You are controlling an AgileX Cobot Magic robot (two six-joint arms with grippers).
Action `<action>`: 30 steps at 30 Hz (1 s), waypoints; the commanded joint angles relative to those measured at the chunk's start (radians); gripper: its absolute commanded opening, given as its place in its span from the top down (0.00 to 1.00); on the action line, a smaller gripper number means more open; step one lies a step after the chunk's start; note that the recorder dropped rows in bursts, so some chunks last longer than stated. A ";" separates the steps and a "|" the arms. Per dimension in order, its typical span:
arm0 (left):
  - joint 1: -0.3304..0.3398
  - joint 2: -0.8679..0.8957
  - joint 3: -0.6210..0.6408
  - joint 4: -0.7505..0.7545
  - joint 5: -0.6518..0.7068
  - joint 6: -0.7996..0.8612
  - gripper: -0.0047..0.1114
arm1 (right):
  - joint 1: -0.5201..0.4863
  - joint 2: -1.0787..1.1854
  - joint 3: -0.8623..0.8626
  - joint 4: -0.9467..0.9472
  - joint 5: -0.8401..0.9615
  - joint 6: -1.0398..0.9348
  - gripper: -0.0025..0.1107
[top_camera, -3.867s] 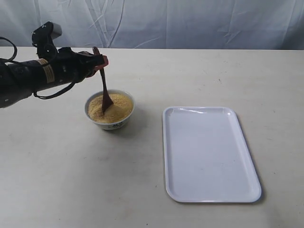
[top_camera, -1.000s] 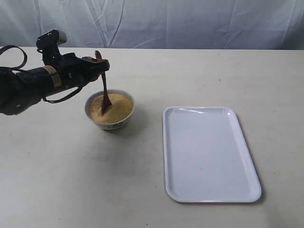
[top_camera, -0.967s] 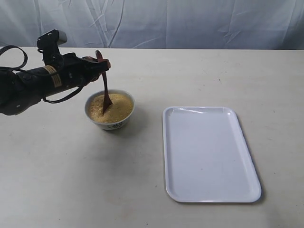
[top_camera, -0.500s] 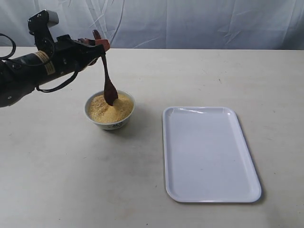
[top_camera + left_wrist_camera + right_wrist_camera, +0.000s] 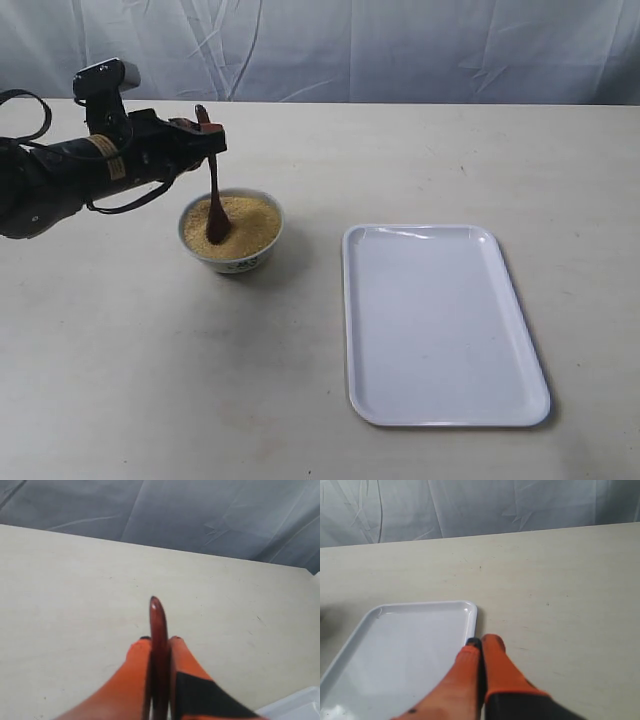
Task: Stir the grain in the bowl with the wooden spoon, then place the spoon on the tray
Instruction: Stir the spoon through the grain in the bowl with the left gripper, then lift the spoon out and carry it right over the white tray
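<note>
The small white bowl (image 5: 232, 258) holds yellow-tan grain (image 5: 250, 222) at the table's left. The dark wooden spoon (image 5: 215, 200) stands nearly upright with its oval end in the grain. My left gripper (image 5: 205, 138) is shut on the top of the spoon's handle (image 5: 158, 630), which pokes up between the orange fingers (image 5: 135, 665). The white tray (image 5: 440, 320) lies bare to the right of the bowl. My right gripper (image 5: 481, 642) is shut with nothing in it, hovering beside the tray's corner (image 5: 465, 611); it does not show in the exterior view.
The left arm (image 5: 60, 175) reaches in low from the left edge. A grey cloth backdrop (image 5: 400, 45) hangs behind the table's far edge. Bare tabletop (image 5: 150, 380) lies in front of the bowl.
Half a second ago the spoon was lifted with its oval end above the grain. Now the left gripper has come down and the spoon's end is back in the grain, handle more upright.
</note>
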 commanded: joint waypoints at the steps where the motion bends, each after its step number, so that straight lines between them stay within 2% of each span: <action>1: 0.004 -0.019 0.000 0.020 -0.002 -0.021 0.96 | 0.002 -0.005 0.003 -0.001 -0.007 -0.003 0.98; 5: 0.004 -0.070 0.000 0.015 -0.014 -0.029 0.96 | 0.002 -0.005 0.003 -0.001 -0.007 -0.003 0.98; 10: 0.004 -0.075 0.000 0.017 -0.014 -0.191 0.96 | 0.002 -0.005 0.003 -0.001 -0.007 -0.003 0.98; 12: 0.004 -0.075 0.000 0.017 -0.014 -0.183 0.96 | 0.002 -0.005 0.003 -0.001 -0.007 -0.003 0.98; 16: 0.004 -0.079 0.000 -0.003 -0.031 -0.066 0.96 | 0.002 -0.005 0.003 -0.001 -0.007 -0.003 0.98; 18: 0.002 -0.100 0.000 0.006 -0.074 -0.064 0.96 | 0.002 -0.005 0.003 -0.001 -0.007 -0.003 0.98; 21: -0.008 -0.142 0.000 0.039 -0.069 -0.099 0.96 | 0.002 -0.005 0.003 -0.001 -0.007 -0.003 0.98; 23: -0.008 -0.174 0.000 0.121 -0.006 -0.320 0.96 | 0.002 -0.005 0.003 -0.001 -0.007 -0.003 0.98; 26: -0.031 -0.235 -0.033 0.397 0.017 -0.688 0.96 | 0.002 -0.005 0.003 -0.001 -0.007 -0.003 0.98; 27: -0.065 -0.257 -0.071 0.501 0.052 -0.818 0.96 | 0.002 -0.005 0.003 -0.001 -0.007 -0.003 0.98; 28: -0.090 -0.267 -0.092 0.541 0.071 -0.872 0.96 | 0.002 -0.005 0.003 -0.001 -0.007 -0.003 0.98; 29: -0.158 -0.276 -0.124 0.601 0.127 -0.963 0.96 | 0.002 -0.005 0.003 -0.001 -0.007 -0.003 0.98; 30: -0.199 -0.276 -0.140 0.625 0.172 -1.006 0.96 | 0.002 -0.005 0.003 -0.001 -0.007 -0.003 0.98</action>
